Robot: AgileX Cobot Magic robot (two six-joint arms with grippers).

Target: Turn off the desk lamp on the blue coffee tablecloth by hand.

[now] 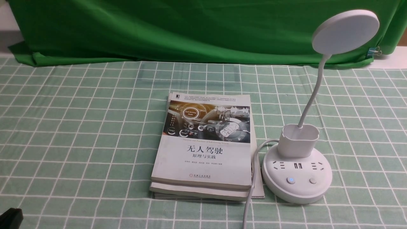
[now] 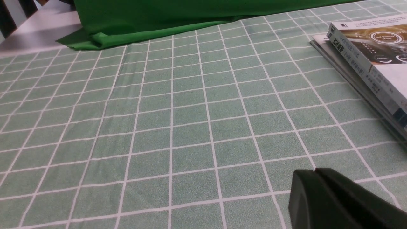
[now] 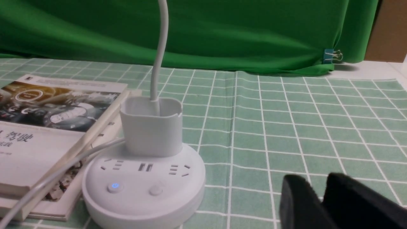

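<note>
From my station I see a plain dark green draped cloth [image 1: 190,28] filling the whole back of the scene, hanging down in soft folds and bunching where it meets the surface. A small blue binder clip with silver wire handles [image 1: 374,51] pinches its right-hand end. Beside that cloth's ends, strips of bare pale white tabletop [image 1: 391,60] show on both sides. In the right wrist view a brown flat panel [image 3: 389,30] stands behind the cloth's edge. Lighting is even and soft, with only faint shadows under the folds.
</note>
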